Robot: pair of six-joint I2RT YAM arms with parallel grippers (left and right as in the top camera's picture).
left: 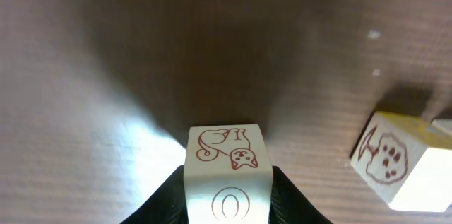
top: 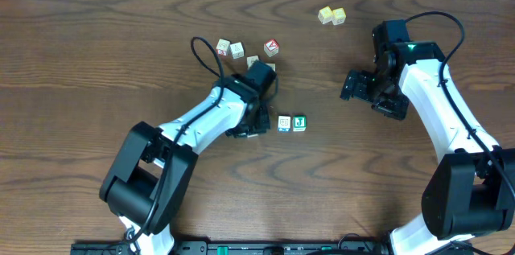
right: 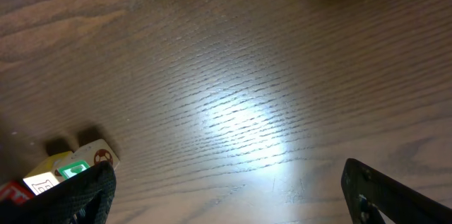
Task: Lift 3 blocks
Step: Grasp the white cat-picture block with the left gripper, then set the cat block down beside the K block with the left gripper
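Cream block [left: 227,171]: letter "O", cat drawing

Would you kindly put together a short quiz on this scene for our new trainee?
1. True or false: the right gripper is gripping a block.
2. What is drawn on top of the cream block between the fingers of the left gripper? A) a cat B) a fish C) a car
3. In the overhead view, which block lies right beside the green-faced block?

Key: 1 false, its jaws stand open and empty. 2 A. 3 the pale block with blue marks.
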